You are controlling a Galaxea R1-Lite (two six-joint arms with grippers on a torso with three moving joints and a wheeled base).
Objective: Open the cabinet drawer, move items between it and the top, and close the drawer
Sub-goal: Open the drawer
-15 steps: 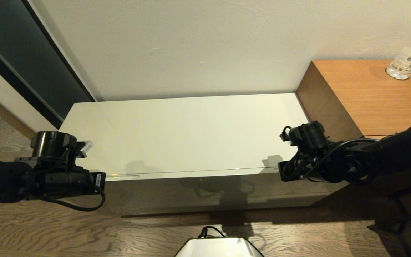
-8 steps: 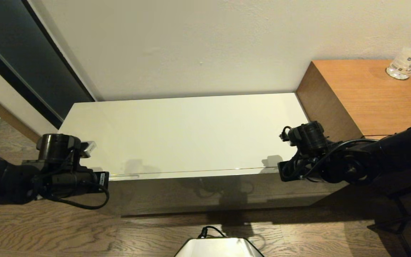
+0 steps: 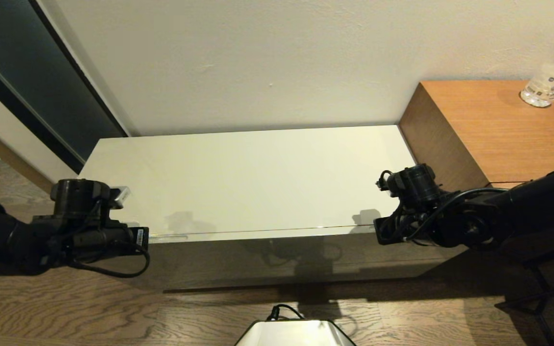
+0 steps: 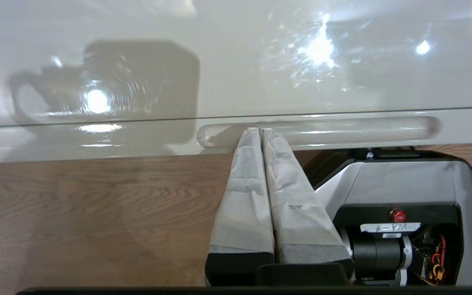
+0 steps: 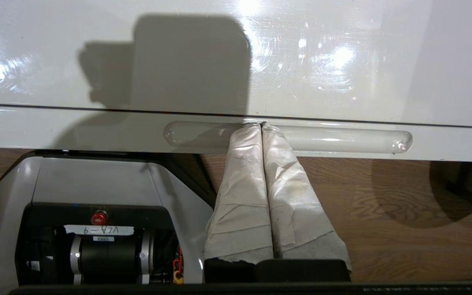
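The cabinet [image 3: 277, 250] stands low against the wall, its glossy cream top [image 3: 253, 178] bare and reflective, and the drawer [image 3: 282, 254] runs across its whole front, pushed in, with only a thin dark seam between it and the top; in the head view its face lies in shadow and the slot handles are hard to make out. The left gripper [image 4: 259, 130] is at the drawer's left end, its two cloth-wrapped fingers [image 4: 244, 192] pressed together with no gap, tips set into the left slot handle [image 4: 318, 132] near one end of the slot. The right gripper [image 5: 261, 125] is at the drawer's right end, fingers [image 5: 242, 192] likewise closed against each other, tips in the right slot handle [image 5: 334, 141]. From the head camera both sets of fingertips are hidden under the wrists. To the right a taller wood-grain desk unit [image 3: 498, 129] abuts the cabinet, with a clear bottle [image 3: 548, 77] at its far corner, partly cut off by the frame edge. The robot's base [image 3: 296, 331] shows on the wooden floor [image 3: 113, 312], cropped below.
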